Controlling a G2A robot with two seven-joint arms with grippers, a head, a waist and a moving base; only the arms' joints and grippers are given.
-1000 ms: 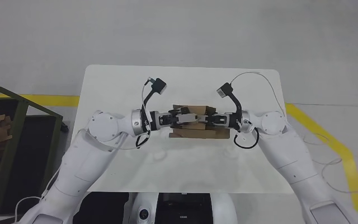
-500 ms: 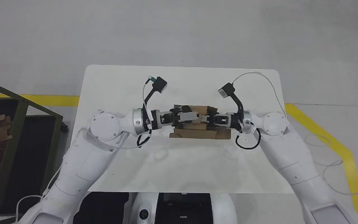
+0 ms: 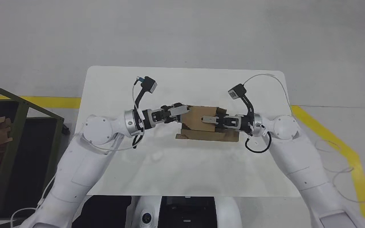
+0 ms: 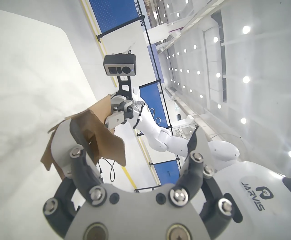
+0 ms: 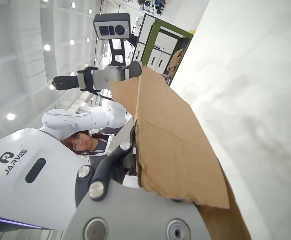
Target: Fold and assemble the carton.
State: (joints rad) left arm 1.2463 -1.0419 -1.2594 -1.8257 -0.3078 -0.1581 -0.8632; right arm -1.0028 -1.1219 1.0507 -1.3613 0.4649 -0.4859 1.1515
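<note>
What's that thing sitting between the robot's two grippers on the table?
The brown cardboard carton: in the top view its panel fills the stretch between the left gripper at its edge and the right gripper over it.

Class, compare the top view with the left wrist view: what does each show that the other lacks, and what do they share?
The top view adds the whole table and a dark green rack. The left wrist view adds ceiling lights and blue panels. Shared: the carton, the open left claw at one end, the right claw gripping the other.
</note>
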